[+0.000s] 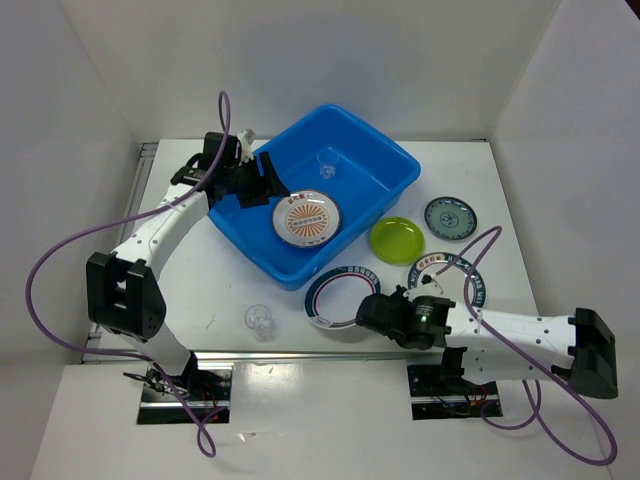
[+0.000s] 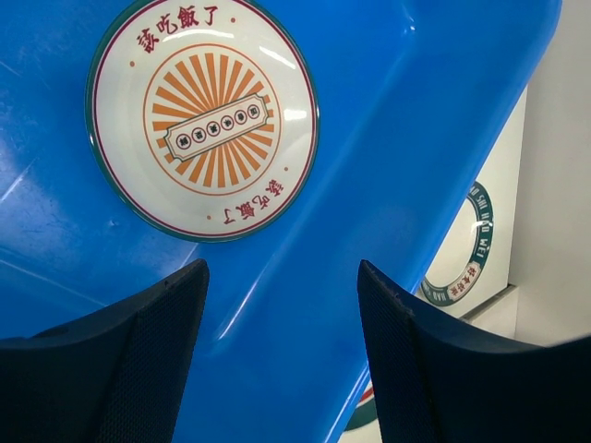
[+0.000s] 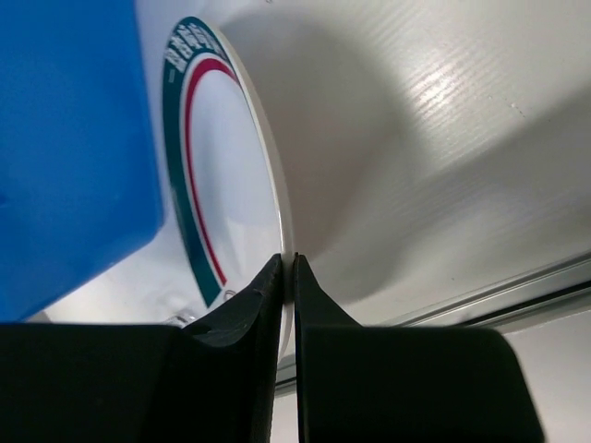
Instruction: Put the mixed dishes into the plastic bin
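Note:
The plastic bin (image 1: 372,182) stands at the table's middle and holds the orange-sunburst plate (image 1: 306,220) and a clear cup (image 1: 327,165). My left gripper (image 1: 268,186) hovers open over the bin's left side. In the left wrist view, that gripper (image 2: 283,269) has nothing between its fingers, with the sunburst plate (image 2: 203,120) ahead on the bin floor (image 2: 397,111). A teal-and-red-rimmed plate (image 1: 335,297) lies just in front of the bin. My right gripper (image 1: 368,309) is shut on its right rim. The right wrist view shows this gripper (image 3: 287,268) pinching that plate (image 3: 226,175) beside the bin wall (image 3: 65,138).
A lime-green plate (image 1: 396,239) and a dark teal saucer (image 1: 450,217) lie to the right of the bin. A second teal-rimmed plate (image 1: 452,270) sits partly under the right arm. A clear cup (image 1: 259,320) stands near the front edge on the left.

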`<state>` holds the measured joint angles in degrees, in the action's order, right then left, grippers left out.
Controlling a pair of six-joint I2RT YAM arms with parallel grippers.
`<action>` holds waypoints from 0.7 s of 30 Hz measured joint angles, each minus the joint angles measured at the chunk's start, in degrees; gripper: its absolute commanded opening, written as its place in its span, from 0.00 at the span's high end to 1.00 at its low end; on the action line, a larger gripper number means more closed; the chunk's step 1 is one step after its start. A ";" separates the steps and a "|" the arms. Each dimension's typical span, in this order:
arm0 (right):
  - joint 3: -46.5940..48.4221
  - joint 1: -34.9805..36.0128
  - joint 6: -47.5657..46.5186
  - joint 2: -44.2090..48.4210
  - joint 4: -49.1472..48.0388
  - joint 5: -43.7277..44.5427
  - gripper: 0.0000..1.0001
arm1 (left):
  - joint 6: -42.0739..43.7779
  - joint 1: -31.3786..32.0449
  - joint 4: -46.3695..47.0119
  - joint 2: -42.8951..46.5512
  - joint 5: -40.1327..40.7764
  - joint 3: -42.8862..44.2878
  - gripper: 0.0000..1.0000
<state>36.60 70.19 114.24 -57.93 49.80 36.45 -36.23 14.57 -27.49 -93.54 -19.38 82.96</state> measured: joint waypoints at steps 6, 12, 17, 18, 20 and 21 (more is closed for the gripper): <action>3.15 0.04 -0.33 3.02 5.01 2.12 0.99 | -0.02 0.00 -0.04 0.00 0.68 0.33 0.33; 9.60 0.07 -0.42 4.57 11.67 3.87 0.99 | 0.00 0.00 -0.17 0.02 1.90 0.85 0.36; 16.87 0.07 -0.61 5.20 18.93 4.52 0.99 | -0.02 -0.02 -0.50 0.20 2.93 1.55 0.36; 17.42 0.07 -0.61 5.81 19.74 4.57 0.99 | -0.02 -0.07 -0.52 0.33 3.04 1.60 0.36; 17.73 0.07 -0.61 6.95 21.00 4.39 0.99 | -0.02 -0.13 -0.61 0.66 3.19 1.60 0.36; 17.79 0.07 -0.61 7.28 21.59 4.15 0.99 | 0.00 -0.13 -0.66 0.83 3.34 1.60 0.36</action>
<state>54.39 70.26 113.62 -50.65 71.40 40.60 -36.23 14.44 -28.14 -92.71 -16.03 84.55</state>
